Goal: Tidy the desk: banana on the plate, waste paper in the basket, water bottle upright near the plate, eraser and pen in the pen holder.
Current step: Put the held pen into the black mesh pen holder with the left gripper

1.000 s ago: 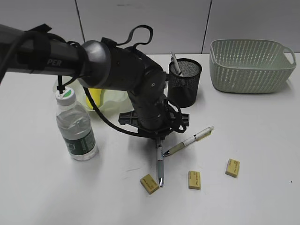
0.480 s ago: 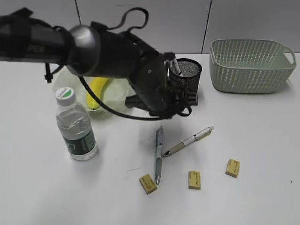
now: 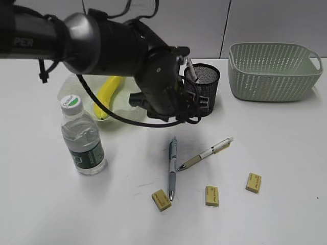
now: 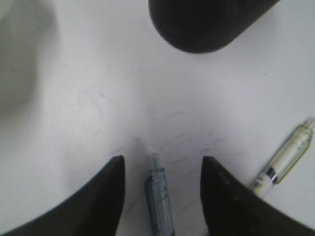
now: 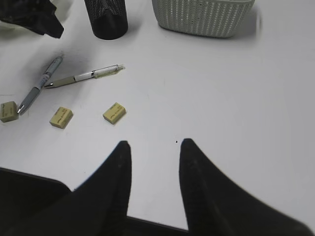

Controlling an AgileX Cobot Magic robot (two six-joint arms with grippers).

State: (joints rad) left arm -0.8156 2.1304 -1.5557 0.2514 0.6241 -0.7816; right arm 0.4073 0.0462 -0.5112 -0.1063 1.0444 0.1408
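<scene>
The left gripper (image 4: 162, 164) is open and holds nothing, right above the grey pen (image 4: 160, 199) lying on the desk (image 3: 276, 153), near the black pen holder (image 3: 203, 88).

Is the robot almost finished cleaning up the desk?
About halfway. Done: the banana lies on the plate, the water bottle stands upright beside it, and one pen sticks out of the pen holder. In hand: nothing; the left gripper is open above a pen. Left: two pens and three erasers on the desk.
</scene>
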